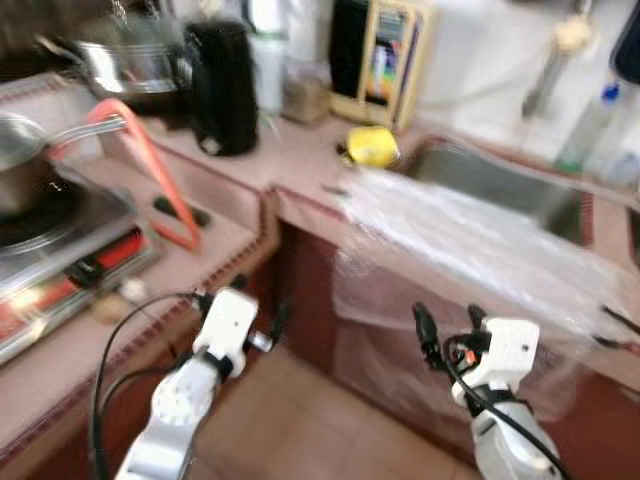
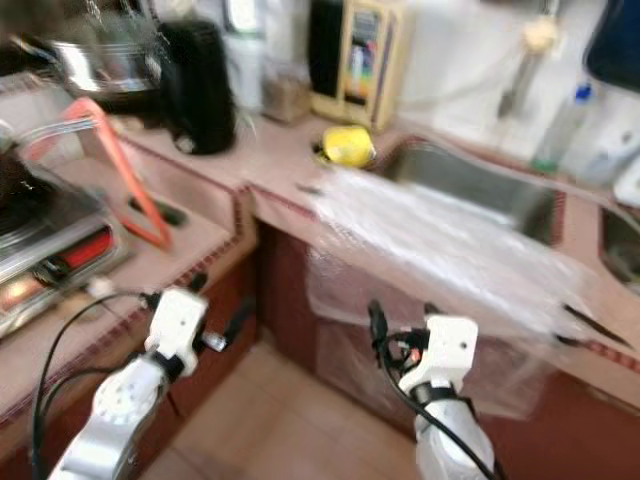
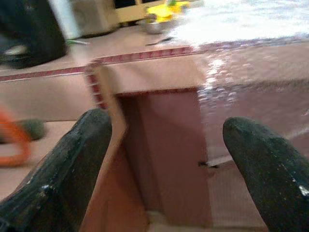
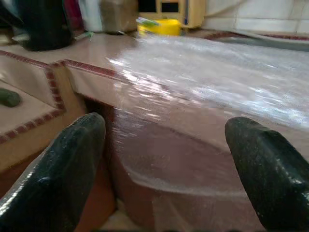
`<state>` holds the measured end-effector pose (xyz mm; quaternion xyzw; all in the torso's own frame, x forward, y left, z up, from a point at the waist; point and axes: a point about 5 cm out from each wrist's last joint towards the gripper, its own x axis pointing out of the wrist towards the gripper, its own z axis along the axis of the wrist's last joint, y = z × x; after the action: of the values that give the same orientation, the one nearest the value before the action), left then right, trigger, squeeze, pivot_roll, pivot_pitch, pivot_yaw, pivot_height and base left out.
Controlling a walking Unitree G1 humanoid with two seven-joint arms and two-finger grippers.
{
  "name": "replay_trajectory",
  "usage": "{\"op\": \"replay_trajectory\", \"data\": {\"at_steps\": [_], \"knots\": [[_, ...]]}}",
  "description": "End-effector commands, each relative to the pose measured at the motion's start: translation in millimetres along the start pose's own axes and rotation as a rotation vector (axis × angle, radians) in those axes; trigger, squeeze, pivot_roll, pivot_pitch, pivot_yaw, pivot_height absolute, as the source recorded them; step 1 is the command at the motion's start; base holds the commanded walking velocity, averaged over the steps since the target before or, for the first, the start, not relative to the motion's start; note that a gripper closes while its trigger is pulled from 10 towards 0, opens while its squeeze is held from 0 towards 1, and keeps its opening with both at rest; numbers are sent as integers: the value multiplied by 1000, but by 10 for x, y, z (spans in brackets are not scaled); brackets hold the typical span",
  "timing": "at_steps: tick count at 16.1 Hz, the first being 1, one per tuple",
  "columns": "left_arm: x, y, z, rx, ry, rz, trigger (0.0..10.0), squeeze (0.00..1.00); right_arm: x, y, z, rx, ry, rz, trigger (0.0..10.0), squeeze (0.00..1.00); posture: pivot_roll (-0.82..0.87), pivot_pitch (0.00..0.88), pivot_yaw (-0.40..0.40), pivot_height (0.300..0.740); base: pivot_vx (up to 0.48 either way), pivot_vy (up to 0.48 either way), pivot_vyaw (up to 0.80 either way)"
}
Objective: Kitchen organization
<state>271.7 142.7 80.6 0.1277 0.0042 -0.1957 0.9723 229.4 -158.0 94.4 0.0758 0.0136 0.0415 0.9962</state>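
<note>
Approach step, frames blurred. Left gripper (image 3: pixel 164 159) and right gripper (image 4: pixel 164 159): jaws wide open, empty, low-centre before plastic sheet (image 1: pixel 470 235) draping bench (image 1: pixel 300 170). Next: likely close in, pick target.

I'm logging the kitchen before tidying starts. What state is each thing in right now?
Left gripper: open, empty, low before the counter.
Right gripper: open, empty, facing the plastic sheet.
Plastic sheet: draped over the counter edge, hanging down.
Black kettle: upright on the counter.
Sink: contents unclear.
</note>
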Motion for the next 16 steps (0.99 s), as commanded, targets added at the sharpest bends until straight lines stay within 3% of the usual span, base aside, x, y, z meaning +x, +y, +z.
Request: {"op": "replay_trajectory", "data": {"at_steps": [1,11,16], "knots": [[-20,27,46,6,-33,-7,10000,0,19,33,33,-7,-14,12,10000,0,222,0,-83,740,0,0,0],[-62,-101,37,-6,-42,-82,10000,0,44,44,-1,-24,3,40,10000,0,219,0,-87,740,0,0,-800],[-62,-83,38,-30,-40,-60,10000,0,41,54,27,-21,-5,49,10000,0,213,0,-94,740,0,-109,0]]}}
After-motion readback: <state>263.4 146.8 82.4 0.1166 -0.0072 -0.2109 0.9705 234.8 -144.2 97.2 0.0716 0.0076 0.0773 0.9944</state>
